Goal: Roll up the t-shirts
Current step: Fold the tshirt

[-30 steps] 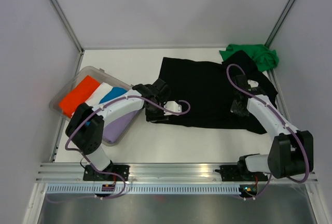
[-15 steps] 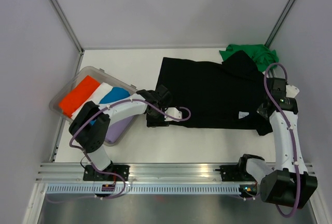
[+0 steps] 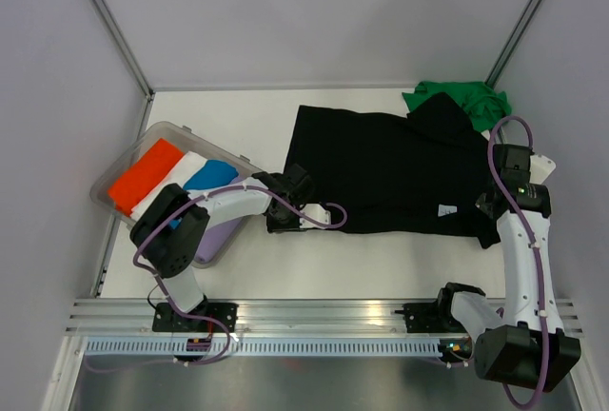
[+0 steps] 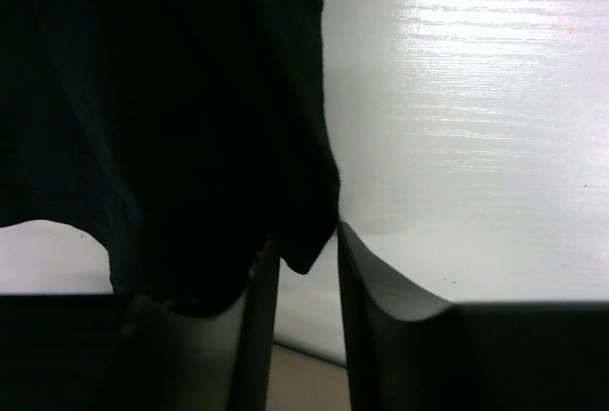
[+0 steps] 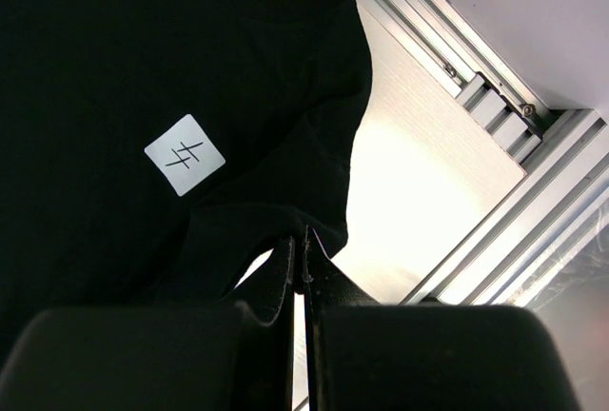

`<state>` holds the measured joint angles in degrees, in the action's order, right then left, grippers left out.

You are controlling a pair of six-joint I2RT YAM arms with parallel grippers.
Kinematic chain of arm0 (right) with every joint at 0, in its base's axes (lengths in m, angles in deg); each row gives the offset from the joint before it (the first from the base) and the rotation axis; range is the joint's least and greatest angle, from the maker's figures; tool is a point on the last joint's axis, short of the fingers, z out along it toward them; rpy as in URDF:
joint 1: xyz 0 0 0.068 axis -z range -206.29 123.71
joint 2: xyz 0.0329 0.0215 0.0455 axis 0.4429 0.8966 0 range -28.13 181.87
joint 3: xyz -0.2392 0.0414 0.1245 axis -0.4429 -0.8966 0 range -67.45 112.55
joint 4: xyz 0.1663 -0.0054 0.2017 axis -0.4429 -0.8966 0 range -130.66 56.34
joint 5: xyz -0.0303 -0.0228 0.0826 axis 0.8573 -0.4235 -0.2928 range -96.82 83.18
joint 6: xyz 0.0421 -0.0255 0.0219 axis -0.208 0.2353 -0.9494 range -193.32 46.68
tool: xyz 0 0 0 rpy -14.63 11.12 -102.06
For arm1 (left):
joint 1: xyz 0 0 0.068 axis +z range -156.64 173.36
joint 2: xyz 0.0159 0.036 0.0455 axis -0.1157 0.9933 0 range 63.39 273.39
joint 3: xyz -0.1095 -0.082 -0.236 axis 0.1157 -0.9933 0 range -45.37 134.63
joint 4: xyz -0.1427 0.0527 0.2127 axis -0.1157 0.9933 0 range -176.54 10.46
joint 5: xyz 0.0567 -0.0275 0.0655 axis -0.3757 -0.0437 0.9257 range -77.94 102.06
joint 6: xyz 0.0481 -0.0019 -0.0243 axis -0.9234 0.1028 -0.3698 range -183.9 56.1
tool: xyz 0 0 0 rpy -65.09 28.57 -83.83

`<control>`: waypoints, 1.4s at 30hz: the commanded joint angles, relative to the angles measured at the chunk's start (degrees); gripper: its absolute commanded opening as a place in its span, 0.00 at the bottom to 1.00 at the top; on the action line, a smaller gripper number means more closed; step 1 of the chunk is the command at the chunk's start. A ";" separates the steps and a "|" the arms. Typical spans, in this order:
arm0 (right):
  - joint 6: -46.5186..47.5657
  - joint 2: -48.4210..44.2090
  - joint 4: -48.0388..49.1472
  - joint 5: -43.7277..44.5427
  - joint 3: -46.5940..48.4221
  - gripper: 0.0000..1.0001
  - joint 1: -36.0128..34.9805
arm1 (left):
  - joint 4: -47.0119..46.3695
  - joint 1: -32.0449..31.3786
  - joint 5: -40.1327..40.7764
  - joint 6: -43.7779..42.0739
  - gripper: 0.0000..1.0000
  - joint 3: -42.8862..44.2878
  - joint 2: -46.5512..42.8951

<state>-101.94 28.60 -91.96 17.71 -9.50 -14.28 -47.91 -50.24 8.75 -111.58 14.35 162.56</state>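
Note:
A black t-shirt (image 3: 390, 168) lies spread flat across the middle and right of the table, with a small white label (image 3: 443, 209) near its right front. My left gripper (image 3: 284, 213) is at its near-left corner. In the left wrist view the black cloth (image 4: 162, 97) hangs over the left finger, and one corner dips between the slightly parted jaws of the left gripper (image 4: 306, 240). My right gripper (image 3: 489, 209) is at the shirt's right edge. It is shut (image 5: 303, 237) on a raised fold of black cloth (image 5: 114, 68). A bright green t-shirt (image 3: 461, 99) lies crumpled at the back right corner.
A clear plastic tub (image 3: 162, 130) at the left holds folded orange, white, blue and lilac shirts. A metal rail (image 3: 324, 311) runs along the near edge and also shows in the right wrist view (image 5: 495, 88). Grey walls and frame posts close in the table.
My right arm swung from the middle of the black shirt out to its right edge, and the shirt now lies straighter. My left gripper shifted slightly nearer along the left corner.

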 commanded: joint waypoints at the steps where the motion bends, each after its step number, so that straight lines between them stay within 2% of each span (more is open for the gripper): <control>1: 0.76 -1.18 0.03 1.92 1.81 0.00 0.29 | -1.89 -0.18 0.06 0.74 0.33 -0.66 0.67; 3: 0.67 -1.45 0.21 1.92 1.64 0.00 0.38 | -2.76 -0.09 -0.21 1.18 0.26 -1.36 1.28; 6: 0.67 -1.62 0.38 1.92 1.81 0.00 0.38 | -3.92 -0.09 -0.03 2.24 0.03 -2.86 1.72; 11: 0.76 -2.06 0.56 2.54 2.25 0.00 0.56 | -2.78 0.00 -0.47 4.43 0.02 -1.90 -0.47; 16: 2.08 -2.76 2.57 1.13 2.69 0.00 0.73 | 4.86 2.81 -7.14 9.35 0.02 8.29 -2.32; 22: 4.18 0.13 9.42 1.92 2.17 0.00 0.91 | 7.33 3.95 -7.50 11.91 0.02 14.80 -1.44; 30: 7.26 8.21 24.61 3.77 1.99 0.00 0.91 | 7.33 6.33 -0.57 13.31 0.02 24.46 4.96; 36: 11.39 15.68 32.18 6.31 3.92 0.00 0.91 | 7.34 7.73 4.61 14.11 0.02 29.48 9.45; 42: 14.99 21.57 39.31 2.18 4.88 0.00 0.91 | 7.51 7.73 8.92 15.69 0.02 33.70 13.67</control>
<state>-89.92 48.49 -60.24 20.18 -7.64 -13.69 -40.83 -42.39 13.60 -98.66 44.56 174.48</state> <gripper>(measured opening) 0.011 0.032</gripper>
